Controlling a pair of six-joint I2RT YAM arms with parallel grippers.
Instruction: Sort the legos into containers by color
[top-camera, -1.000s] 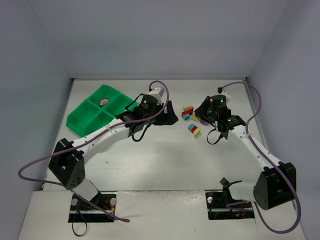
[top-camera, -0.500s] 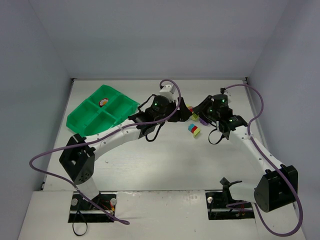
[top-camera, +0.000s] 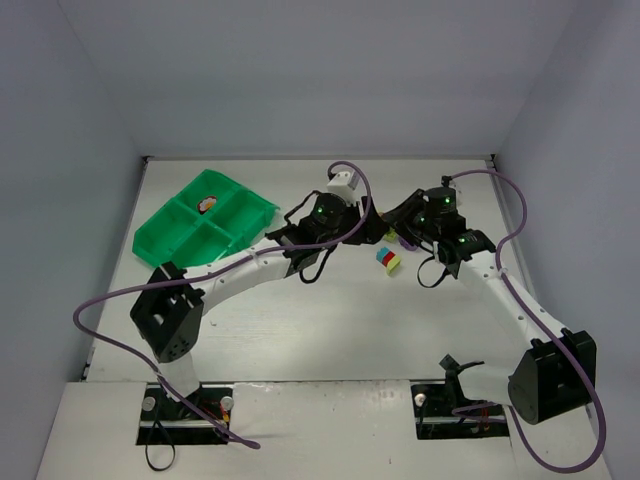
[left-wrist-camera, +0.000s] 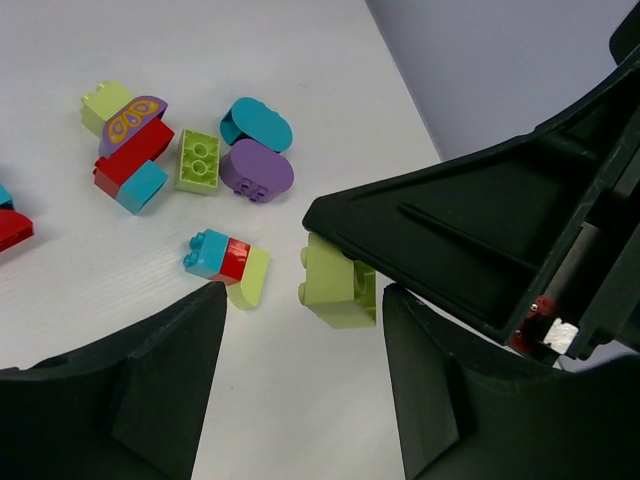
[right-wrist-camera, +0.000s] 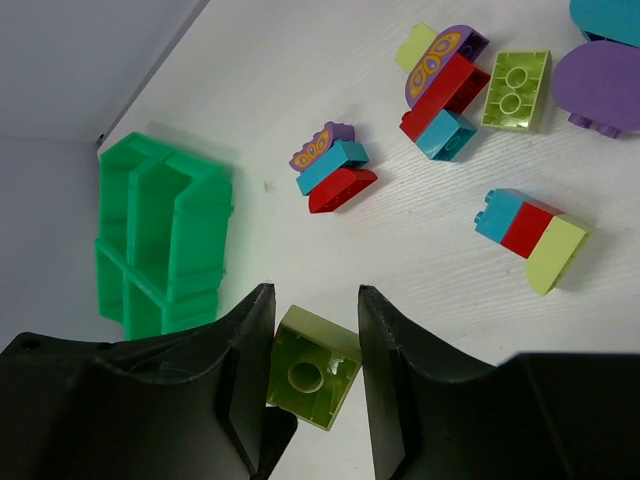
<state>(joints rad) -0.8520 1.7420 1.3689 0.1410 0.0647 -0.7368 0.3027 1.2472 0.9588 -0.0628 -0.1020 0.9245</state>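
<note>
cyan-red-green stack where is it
Top view: the stack lies on the table, right of centre, just left of the right arm.

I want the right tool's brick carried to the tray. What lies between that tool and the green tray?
In the top view, the left arm's wrist and left tool sit between the right tool and the green tray.

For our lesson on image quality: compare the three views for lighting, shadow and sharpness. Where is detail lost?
Top external view: even, soft light, no glare; the legos are tiny, some hidden under the arms. Left wrist view: legos crisp, faint shadows; the dark left claw shows little detail. Right wrist view: the yellow-green lego in the right claw sharp; the green tray looks softer.
</note>
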